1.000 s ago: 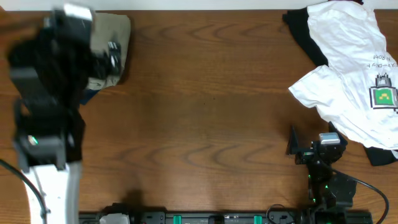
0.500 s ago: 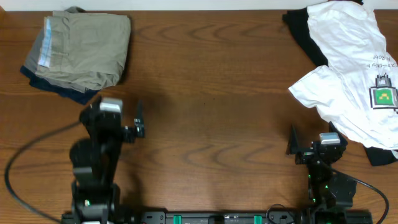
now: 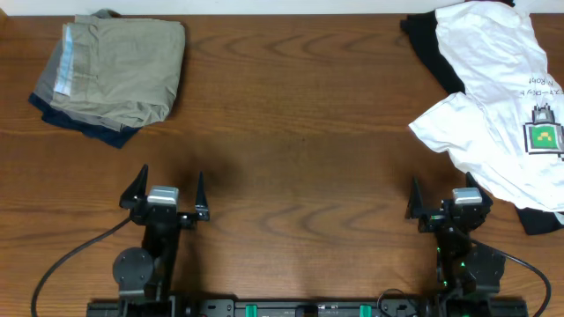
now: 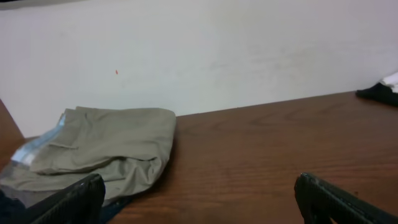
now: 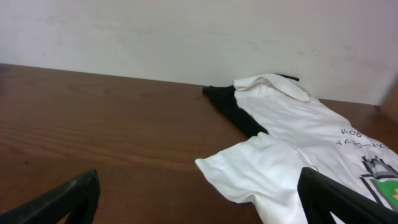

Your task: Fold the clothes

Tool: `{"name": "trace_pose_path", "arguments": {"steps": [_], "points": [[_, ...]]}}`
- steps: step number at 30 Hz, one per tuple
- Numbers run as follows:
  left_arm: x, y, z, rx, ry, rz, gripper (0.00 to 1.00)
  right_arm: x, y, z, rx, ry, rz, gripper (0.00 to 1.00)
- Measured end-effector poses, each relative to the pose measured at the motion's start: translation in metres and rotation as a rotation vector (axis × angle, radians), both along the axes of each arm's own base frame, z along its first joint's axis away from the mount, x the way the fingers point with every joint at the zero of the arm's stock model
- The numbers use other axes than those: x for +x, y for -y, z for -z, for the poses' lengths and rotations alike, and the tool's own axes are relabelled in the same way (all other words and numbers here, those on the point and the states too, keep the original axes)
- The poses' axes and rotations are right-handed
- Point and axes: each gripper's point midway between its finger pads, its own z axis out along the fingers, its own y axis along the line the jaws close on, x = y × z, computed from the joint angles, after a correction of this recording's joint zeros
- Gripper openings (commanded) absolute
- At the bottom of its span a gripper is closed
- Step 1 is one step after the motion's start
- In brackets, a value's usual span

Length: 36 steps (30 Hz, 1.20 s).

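Folded khaki shorts [image 3: 119, 70] lie at the table's far left on a dark blue garment [image 3: 84, 125]; the left wrist view shows them [image 4: 106, 149] ahead and to the left. A crumpled white T-shirt [image 3: 493, 97] with green print lies at the far right over a black garment [image 3: 432, 53], and it also fills the right of the right wrist view [image 5: 292, 162]. My left gripper [image 3: 166, 192] sits open at the near left edge, well short of the shorts. My right gripper [image 3: 443, 198] is open at the near right, just short of the T-shirt's hem.
The brown wooden table [image 3: 300, 150] spreads between the two piles. A pale wall [image 4: 217, 50] stands behind the far edge. Both arm bases and cables sit along the near edge [image 3: 300, 308].
The left arm has drawn back from the folded shorts at the far left to the near edge, open and empty. The right arm has not moved.
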Motion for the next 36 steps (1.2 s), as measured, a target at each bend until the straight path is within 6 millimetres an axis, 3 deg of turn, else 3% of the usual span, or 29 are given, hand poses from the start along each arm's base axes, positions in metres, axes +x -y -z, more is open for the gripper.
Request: {"name": "trace_pose_path", "arguments": {"steps": [13, 18, 36], "points": [[-0.001, 0.004, 0.017, -0.023, 0.002, 0.016, 0.98, 0.0, 0.0, 0.0, 0.0, 0.0, 0.0, 0.99], [0.0, 0.004, 0.049, -0.027, -0.092, 0.013, 0.98, 0.0, 0.0, 0.0, 0.0, 0.0, 0.0, 0.99], [0.0, 0.002, 0.05, -0.026, -0.1, 0.002, 0.98, 0.0, 0.0, 0.0, 0.0, 0.001, 0.0, 0.99]]}}
